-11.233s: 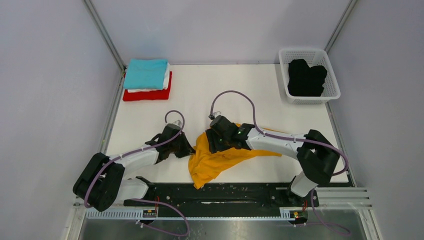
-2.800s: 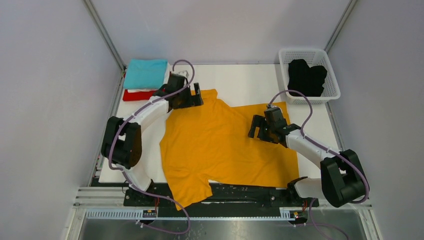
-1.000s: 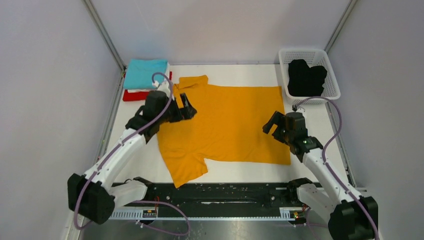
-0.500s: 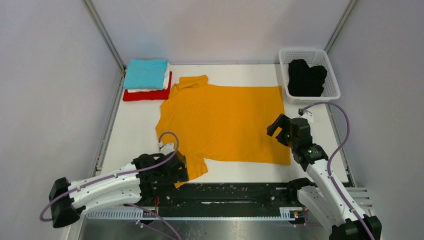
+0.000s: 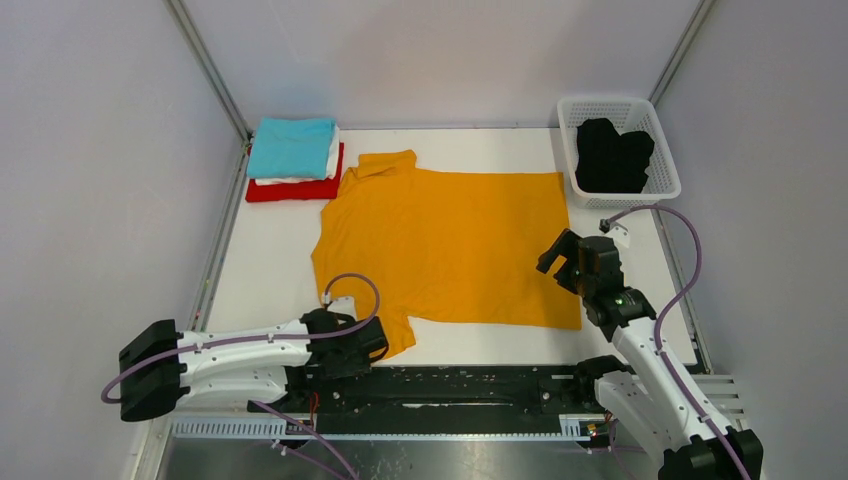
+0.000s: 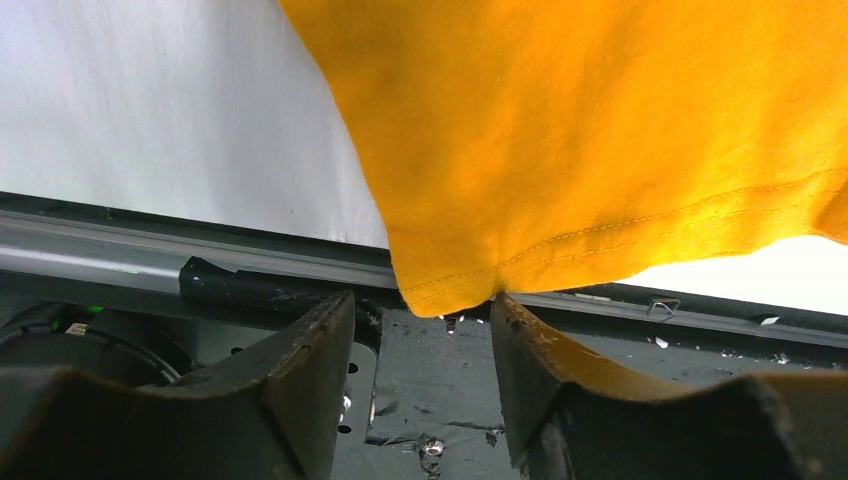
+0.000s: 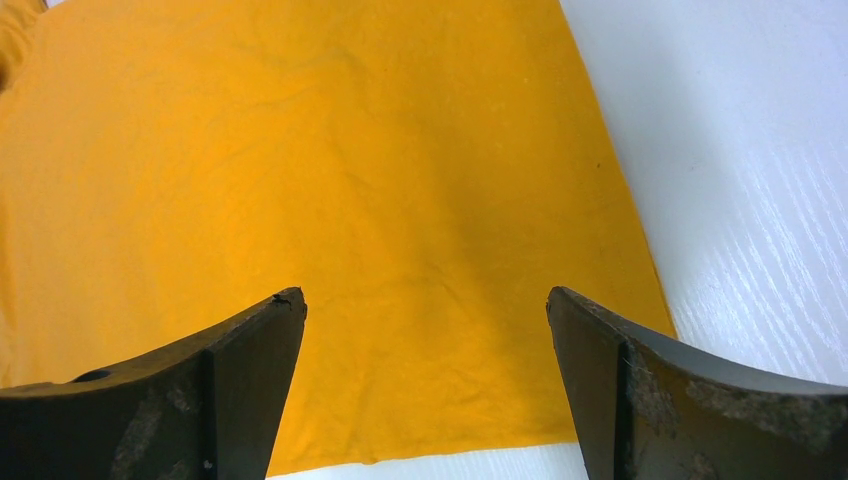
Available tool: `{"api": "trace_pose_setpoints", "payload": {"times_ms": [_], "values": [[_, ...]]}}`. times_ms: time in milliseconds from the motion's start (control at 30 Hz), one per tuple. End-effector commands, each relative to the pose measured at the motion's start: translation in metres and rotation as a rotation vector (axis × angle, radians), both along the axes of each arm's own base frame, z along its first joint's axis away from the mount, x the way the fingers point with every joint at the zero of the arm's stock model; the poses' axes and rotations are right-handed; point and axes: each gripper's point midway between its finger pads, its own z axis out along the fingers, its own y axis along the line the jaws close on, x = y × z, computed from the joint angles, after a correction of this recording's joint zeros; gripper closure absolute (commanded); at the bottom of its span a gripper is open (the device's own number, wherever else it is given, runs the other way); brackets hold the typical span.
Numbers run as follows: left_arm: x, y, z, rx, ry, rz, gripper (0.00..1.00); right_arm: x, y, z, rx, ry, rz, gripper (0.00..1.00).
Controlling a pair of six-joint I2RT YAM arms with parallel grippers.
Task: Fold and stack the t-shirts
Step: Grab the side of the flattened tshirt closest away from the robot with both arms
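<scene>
An orange-yellow t-shirt [image 5: 440,240] lies spread flat mid-table, collar toward the left. My left gripper [image 5: 377,341] is low at the near edge, at the shirt's near sleeve. In the left wrist view the sleeve corner [image 6: 445,290] hangs between the tips of the left gripper [image 6: 422,300]. The jaws stand apart and the right fingertip [image 6: 515,320] touches the hem. My right gripper [image 5: 560,263] hovers wide open over the shirt's right hem [image 7: 420,400], holding nothing. Folded teal [image 5: 292,146], white and red [image 5: 296,188] t-shirts are stacked at the back left.
A white mesh basket [image 5: 660,190] at the back right holds a black t-shirt [image 5: 612,155]. The black rail [image 5: 470,385] and arm bases run along the near edge, just under the near sleeve. Grey walls enclose the table on three sides.
My left arm swung from the shirt's far left side down to the near sleeve, and its jaws, closed earlier, now stand part open round the sleeve corner. The right gripper moved well to the right and rose, opening wide. The shirt went from bunched up to spread flat.
</scene>
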Motion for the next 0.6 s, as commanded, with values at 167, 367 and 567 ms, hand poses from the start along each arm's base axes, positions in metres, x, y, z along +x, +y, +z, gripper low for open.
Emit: {"api": "trace_pose_setpoints", "payload": {"times_ms": [167, 367, 567], "values": [[0.033, -0.057, 0.003, -0.17, -0.127, -0.021, 0.5, -0.013, -0.007, -0.01, 0.003, 0.045, -0.044, 0.0], [0.043, -0.075, 0.019, -0.183, -0.148, -0.066, 0.51, -0.018, -0.007, -0.011, 0.01, 0.042, -0.042, 0.01], [0.033, -0.069, 0.023, -0.166, -0.097, -0.058, 0.51, -0.02, -0.011, -0.012, -0.009, 0.046, -0.049, 0.01]]}}
